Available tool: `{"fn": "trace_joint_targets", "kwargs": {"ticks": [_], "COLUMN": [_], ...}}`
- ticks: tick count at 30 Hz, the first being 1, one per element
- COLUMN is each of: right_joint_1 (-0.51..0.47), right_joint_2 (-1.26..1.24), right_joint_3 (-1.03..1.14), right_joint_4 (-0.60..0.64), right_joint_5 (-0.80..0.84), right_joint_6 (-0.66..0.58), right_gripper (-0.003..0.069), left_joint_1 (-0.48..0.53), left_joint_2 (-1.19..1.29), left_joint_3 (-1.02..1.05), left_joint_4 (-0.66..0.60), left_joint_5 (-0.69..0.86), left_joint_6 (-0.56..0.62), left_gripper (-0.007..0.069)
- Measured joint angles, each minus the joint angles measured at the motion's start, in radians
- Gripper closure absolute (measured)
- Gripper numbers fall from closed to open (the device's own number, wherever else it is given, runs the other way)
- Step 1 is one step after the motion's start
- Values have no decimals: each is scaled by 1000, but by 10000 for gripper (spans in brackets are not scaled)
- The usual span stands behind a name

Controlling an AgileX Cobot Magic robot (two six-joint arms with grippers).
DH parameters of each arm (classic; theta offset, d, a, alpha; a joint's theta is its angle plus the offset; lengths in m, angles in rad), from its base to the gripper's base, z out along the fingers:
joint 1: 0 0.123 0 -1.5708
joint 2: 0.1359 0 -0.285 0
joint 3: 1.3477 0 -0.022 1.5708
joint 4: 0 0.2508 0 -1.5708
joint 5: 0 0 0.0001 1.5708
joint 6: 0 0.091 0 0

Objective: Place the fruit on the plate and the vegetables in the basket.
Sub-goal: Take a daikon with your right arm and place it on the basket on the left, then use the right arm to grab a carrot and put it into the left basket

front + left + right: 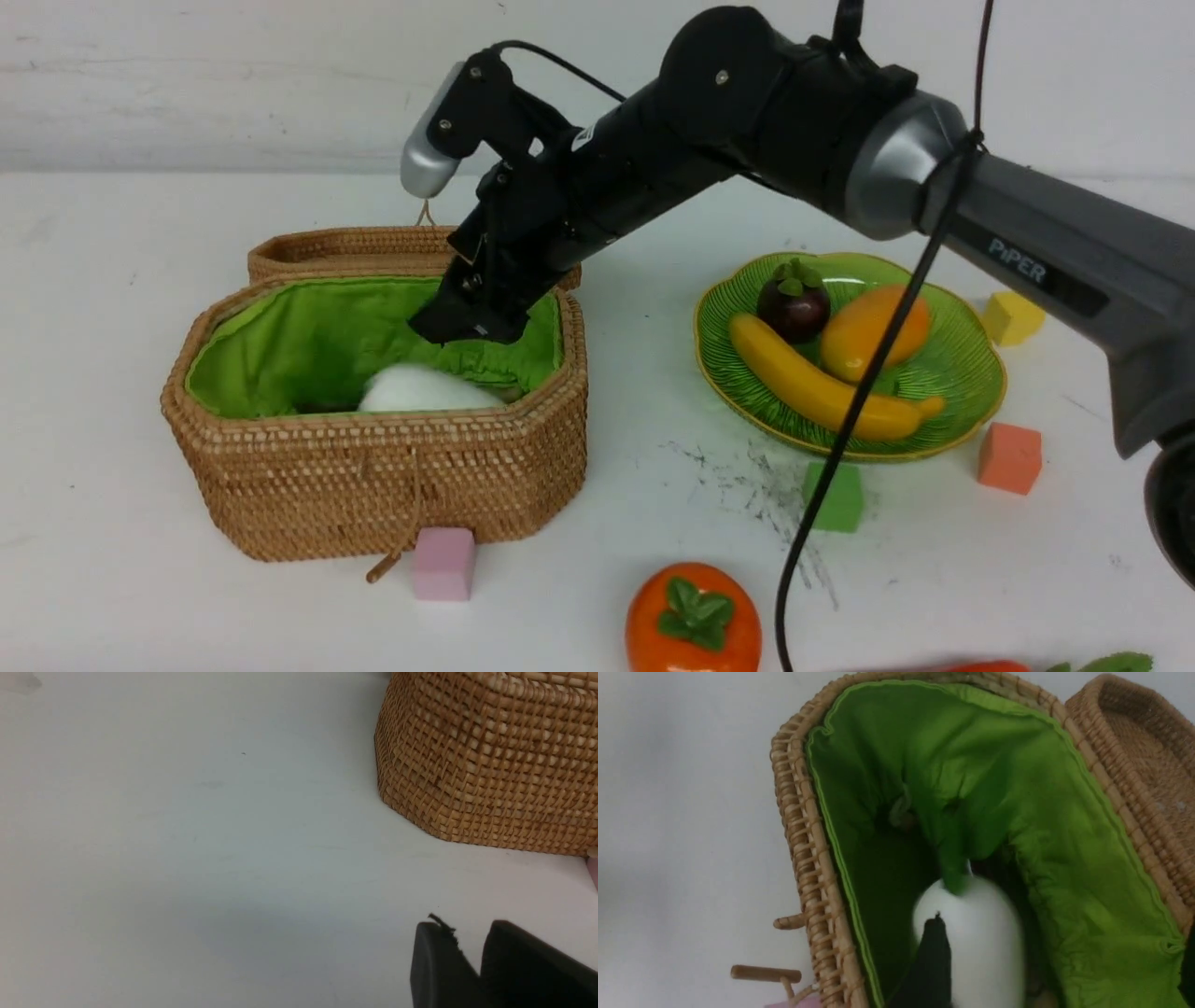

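The wicker basket (373,485) stands open at the left, lined in green cloth. The white radish (425,390) lies inside it, and in the right wrist view the radish (985,933) is blurred, its green leaves pointing deeper in. My right gripper (471,322) hangs just above it with the jaws wide open and empty; one finger (931,961) crosses in front of the radish. On the green plate (962,383) lie a mangosteen (794,303), a mango (873,331) and a banana (822,387). A persimmon (693,621) sits on the table in front. My left gripper (462,928) hovers over bare table by the basket (490,765), slightly parted, holding nothing.
The basket lid (355,247) lies back behind it. Foam cubes stand around: pink (443,563) against the basket's front, green (837,497), orange (1010,457) and yellow (1013,317) by the plate. A red-orange vegetable (990,666) shows at the bottom edge. A black cable (840,448) hangs before the plate.
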Motion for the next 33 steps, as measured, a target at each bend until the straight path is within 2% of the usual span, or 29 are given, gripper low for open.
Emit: {"fn": "trace_joint_targets", "kwargs": {"ticks": [5, 9, 11, 14, 20, 24, 29, 32, 33], "right_joint_1": [0, -14, -42, -138, -390, -474, -484, -484, -484], "right_joint_2": [-22, -127, -201, -352, -585, -692, -793, -814, -821], "right_joint_3": [-4, -3, 33, 184, 599, 805, 1052, 1178, 1233], "right_joint_4": [-133, -365, -419, -416, -316, -286, -280, -296, -316], "right_joint_5": [107, 329, 353, 356, 296, 205, 104, 73, 52], "right_joint_6": [124, 291, 356, 377, 300, 288, 251, 186, 137], "right_gripper": [27, 113, 155, 231, 348, 356, 309, 232, 179], "left_joint_1": [0, 0, 0, 0, 0, 0, 0, 0, 0], "left_joint_2": [0, 0, 0, 0, 0, 0, 0, 0, 0], "left_joint_3": [0, 0, 0, 0, 0, 0, 0, 0, 0], "left_joint_4": [0, 0, 0, 0, 0, 0, 0, 0, 0], "left_joint_5": [0, 0, 0, 0, 0, 0, 0, 0, 0], "left_joint_6": [0, 0, 0, 0, 0, 0, 0, 0, 0], "left_gripper": [479, 479, 477, 475, 469, 469, 469, 469, 469]}}
